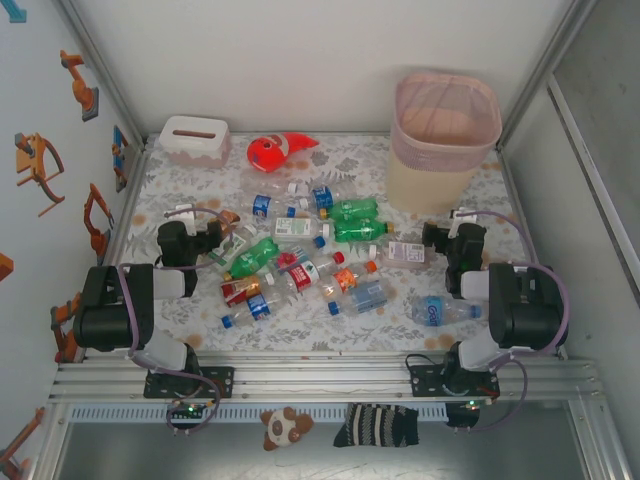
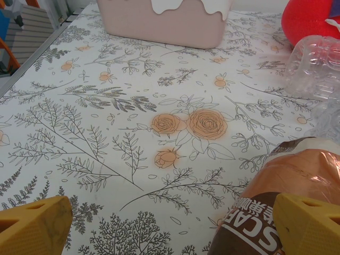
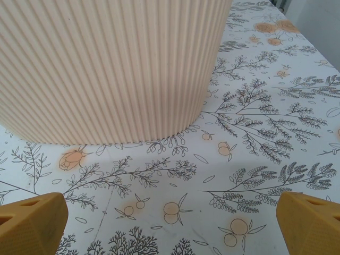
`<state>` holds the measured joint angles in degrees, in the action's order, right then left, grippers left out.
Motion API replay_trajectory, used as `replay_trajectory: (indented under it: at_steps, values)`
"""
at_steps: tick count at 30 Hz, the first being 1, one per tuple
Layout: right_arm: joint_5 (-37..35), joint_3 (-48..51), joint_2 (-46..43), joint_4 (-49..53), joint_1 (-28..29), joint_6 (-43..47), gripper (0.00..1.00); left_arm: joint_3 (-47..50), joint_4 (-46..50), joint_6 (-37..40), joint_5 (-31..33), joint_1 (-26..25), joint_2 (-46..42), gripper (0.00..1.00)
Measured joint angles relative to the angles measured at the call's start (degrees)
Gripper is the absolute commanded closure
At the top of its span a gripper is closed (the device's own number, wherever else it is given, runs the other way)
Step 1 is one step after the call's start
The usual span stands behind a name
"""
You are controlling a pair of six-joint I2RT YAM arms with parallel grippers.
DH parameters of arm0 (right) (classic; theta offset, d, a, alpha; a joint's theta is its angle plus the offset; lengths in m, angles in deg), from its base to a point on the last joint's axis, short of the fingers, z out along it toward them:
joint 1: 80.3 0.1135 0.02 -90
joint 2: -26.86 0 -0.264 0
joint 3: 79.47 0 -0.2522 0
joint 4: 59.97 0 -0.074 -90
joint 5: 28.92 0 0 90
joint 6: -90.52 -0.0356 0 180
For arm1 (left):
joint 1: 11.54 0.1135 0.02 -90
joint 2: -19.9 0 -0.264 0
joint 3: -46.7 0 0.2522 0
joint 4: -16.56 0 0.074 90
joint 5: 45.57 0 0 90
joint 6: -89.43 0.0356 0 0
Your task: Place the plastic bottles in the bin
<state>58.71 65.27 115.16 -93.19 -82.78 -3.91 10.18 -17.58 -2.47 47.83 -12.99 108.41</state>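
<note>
A flowered table (image 1: 300, 338) is carrying everything. The bin (image 1: 425, 190) is standing upright at its far right corner, a pink liner folded over the rim. Its ribbed wall (image 3: 106, 64) is looming just ahead of the right gripper (image 3: 170, 226). A tissue box (image 1: 194, 140) is sitting at the far left, with a red-orange fish toy (image 1: 275, 152) lying beside it.

The plastic bottles (image 1: 300, 232) are lying on their sides, scattered across the middle of the table between the two arms, none of them in the bin. One blue-labelled bottle (image 1: 440, 310) is lying apart near the right arm's base.

The left gripper (image 2: 170, 228) is hovering low over the cloth at the left edge of the pile. Its jaws are spread wide and gripping nothing, while a brown-labelled bottle (image 2: 287, 175) is lying against its right finger. The right gripper is also gaping wide, with bare cloth between its fingers.
</note>
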Motion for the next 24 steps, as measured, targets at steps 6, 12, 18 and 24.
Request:
replay_trajectory:
  at_steps: [6, 12, 18, 24]
  values:
    - [0.0, 0.0, 0.0, 0.0, 0.0, 0.0, 0.01, 0.0, 0.0, 0.0, 0.0, 0.0, 0.0, 0.03]
    - [-0.02, 0.0, 0.0, -0.02, 0.0, 0.0, 0.01, 0.0, 0.0, -0.02, -0.02, 0.0, 0.0, 0.03]
    - [-0.04, -0.68, -0.42, 1.81, 0.0, 0.0, 0.01, -0.96, 3.89, -0.02, 0.22, 0.0, -1.53, 0.04]
    - [-0.26, -2.84, -3.21, 5.2, 0.0, -0.02, 0.02, -4.15, 10.01, -0.04, 1.57, -0.02, -5.44, 0.03]
